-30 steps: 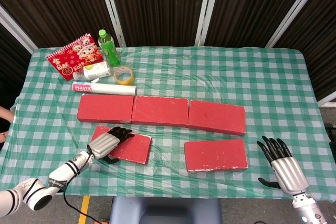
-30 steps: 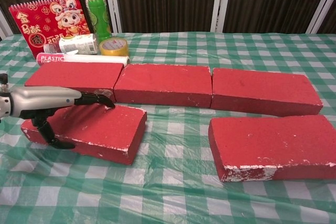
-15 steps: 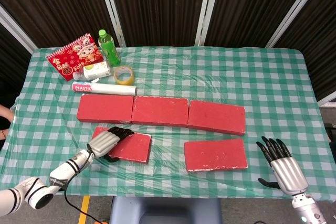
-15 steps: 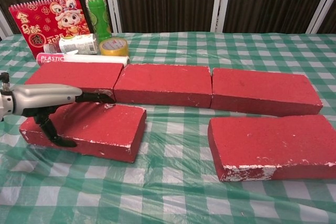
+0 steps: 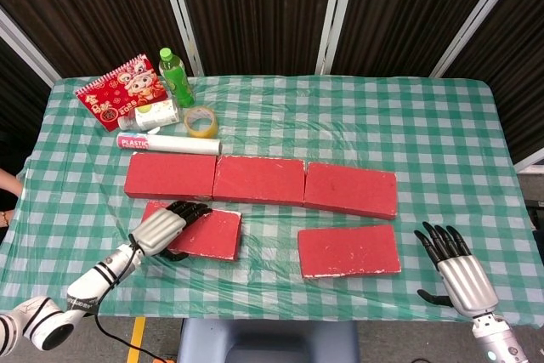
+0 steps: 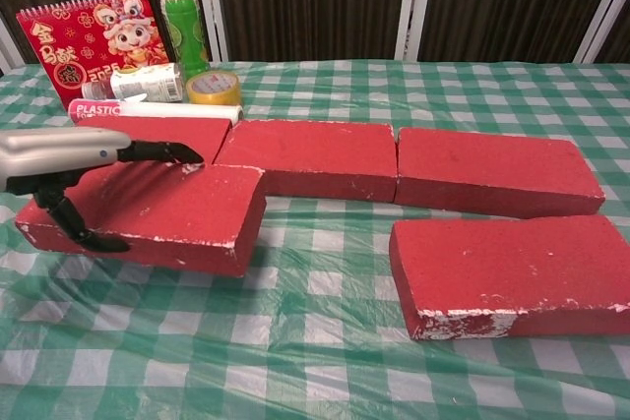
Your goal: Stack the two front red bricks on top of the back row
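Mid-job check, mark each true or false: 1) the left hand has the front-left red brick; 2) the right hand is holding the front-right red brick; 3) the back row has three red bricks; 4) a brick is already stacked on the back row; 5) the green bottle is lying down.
1) True: the left hand grips the front-left red brick.
2) False: the right hand is empty, fingers apart, beside the front-right red brick.
3) True: the back row of three red bricks lies end to end.
4) False: none lies on it yet.
5) False: the green plastic bottle stands upright.
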Robot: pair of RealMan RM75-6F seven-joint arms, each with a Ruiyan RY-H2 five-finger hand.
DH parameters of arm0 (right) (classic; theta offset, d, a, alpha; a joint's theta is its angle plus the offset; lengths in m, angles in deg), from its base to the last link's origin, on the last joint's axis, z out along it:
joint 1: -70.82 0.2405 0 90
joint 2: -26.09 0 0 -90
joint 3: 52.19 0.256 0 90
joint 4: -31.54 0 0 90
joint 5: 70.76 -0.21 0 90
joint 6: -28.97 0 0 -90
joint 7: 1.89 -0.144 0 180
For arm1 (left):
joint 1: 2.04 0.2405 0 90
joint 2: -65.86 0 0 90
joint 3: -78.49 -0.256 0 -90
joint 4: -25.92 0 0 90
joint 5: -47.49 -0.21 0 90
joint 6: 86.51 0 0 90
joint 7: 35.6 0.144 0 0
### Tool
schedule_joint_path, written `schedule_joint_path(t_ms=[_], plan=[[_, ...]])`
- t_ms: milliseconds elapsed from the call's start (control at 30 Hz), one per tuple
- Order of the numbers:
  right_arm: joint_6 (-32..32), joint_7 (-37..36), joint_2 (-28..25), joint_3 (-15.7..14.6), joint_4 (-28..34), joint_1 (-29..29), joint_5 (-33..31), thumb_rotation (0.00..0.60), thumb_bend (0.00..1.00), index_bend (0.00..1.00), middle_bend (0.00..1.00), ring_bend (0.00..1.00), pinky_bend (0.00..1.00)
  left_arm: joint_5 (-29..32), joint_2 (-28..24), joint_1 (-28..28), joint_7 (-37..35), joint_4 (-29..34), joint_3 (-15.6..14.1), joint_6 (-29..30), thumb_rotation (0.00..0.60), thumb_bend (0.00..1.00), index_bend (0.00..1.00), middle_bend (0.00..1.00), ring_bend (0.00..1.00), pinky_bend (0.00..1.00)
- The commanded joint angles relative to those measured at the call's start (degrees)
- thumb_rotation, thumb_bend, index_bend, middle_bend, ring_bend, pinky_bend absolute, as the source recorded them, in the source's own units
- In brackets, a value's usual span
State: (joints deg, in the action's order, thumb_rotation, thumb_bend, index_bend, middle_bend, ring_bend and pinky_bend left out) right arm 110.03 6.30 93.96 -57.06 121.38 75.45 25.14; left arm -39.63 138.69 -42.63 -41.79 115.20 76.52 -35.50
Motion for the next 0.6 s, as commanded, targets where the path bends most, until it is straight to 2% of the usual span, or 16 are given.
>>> schedule_joint_path(t_ms=[33, 333, 367, 600], plan=[[0.03, -0.32, -0.19, -0.01, 0.08, 0.02, 0.02, 0.6, 0.13, 0.0, 0.0, 0.0, 0.0, 0.43, -1.63, 0.5, 0.59, 1.64, 0.89, 1.18, 0.6, 0.3, 0.0, 0.51, 0.45, 0.47], [0.25, -1.71, -0.95, 0.28, 0.25, 0.09, -0.31, 0.6, 0.13, 0.0, 0.0, 0.0, 0.0, 3.97, -3.68, 0.04, 3.04, 4.6, 4.57, 2.43, 0.6, 0.3, 0.0, 0.51, 0.45, 0.47], [0.11, -2.02, -1.02, 0.63, 0.22, 0.21, -0.85, 0.6, 0.13, 0.0, 0.0, 0.0, 0.0, 6.51, -2.85, -1.84, 2.83, 2.88, 6.96, 0.5, 0.6, 0.3, 0.0, 0.51, 0.45, 0.47], [0.18, -2.93, -1.63, 1.41, 0.63, 0.23, -2.16, 0.6, 0.13, 0.0, 0.0, 0.0, 0.0, 13.87, 2.22, -8.0, 3.52, -4.97, 11.61, -7.42, 0.6, 0.3, 0.0, 0.52, 0.45, 0.47]])
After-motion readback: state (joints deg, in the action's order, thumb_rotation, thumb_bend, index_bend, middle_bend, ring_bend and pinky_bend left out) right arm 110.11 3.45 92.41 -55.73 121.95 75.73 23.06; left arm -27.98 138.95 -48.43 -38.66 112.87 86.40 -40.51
